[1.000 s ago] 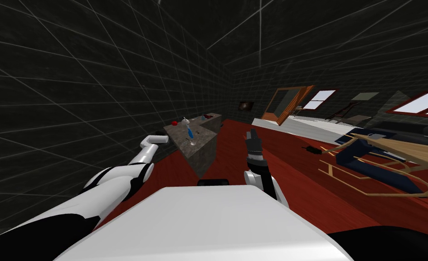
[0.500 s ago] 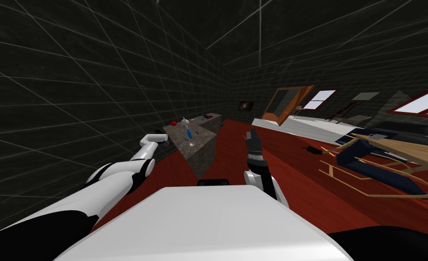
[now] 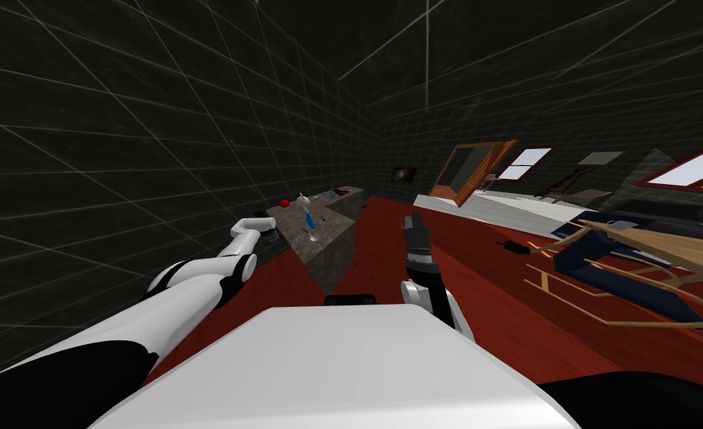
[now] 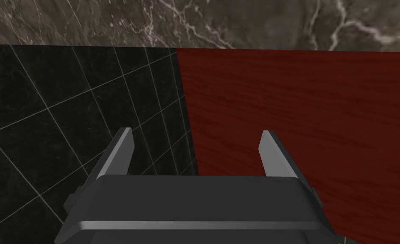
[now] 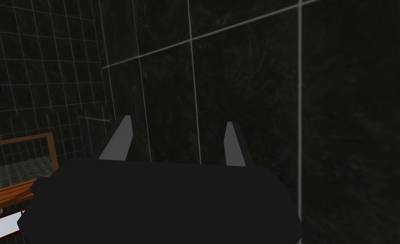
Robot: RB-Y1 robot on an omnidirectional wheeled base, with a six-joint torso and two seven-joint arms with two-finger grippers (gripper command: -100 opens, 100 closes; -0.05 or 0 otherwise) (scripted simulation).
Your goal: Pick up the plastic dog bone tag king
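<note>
Marble counter (image 3: 328, 246) stands on red wood floor (image 3: 491, 298), its left side close to the dark tiled wall (image 3: 119, 149). On its top are several small things: a red one (image 3: 285, 201) at the far left edge, a white and blue thing (image 3: 307, 212) mid-top, a clear stemmed glass (image 3: 315, 236) toward the near edge, and dark bits (image 3: 336, 193) at the far end. All are too small to name. The dog bone tag cannot be told apart from them, so its spot on the counter is unclear. Left arm (image 3: 216, 272) reaches forward along the wall, hand at the counter's near left corner. Left gripper (image 4: 197, 137) points down beside the marble face, over the seam where wall tiles meet floor. Fingers (image 4: 120, 148) are spread wide, about a third of the view apart, nothing between them, touching nothing. Right arm (image 3: 424, 275) is raised upright in front of the chest, right of the counter and well apart from it. Right gripper (image 5: 178, 125) is parted, a little narrower than the left, holding nothing. A wooden rocker with a blue seat (image 3: 625, 272) sits on the floor well off to the right.
</note>
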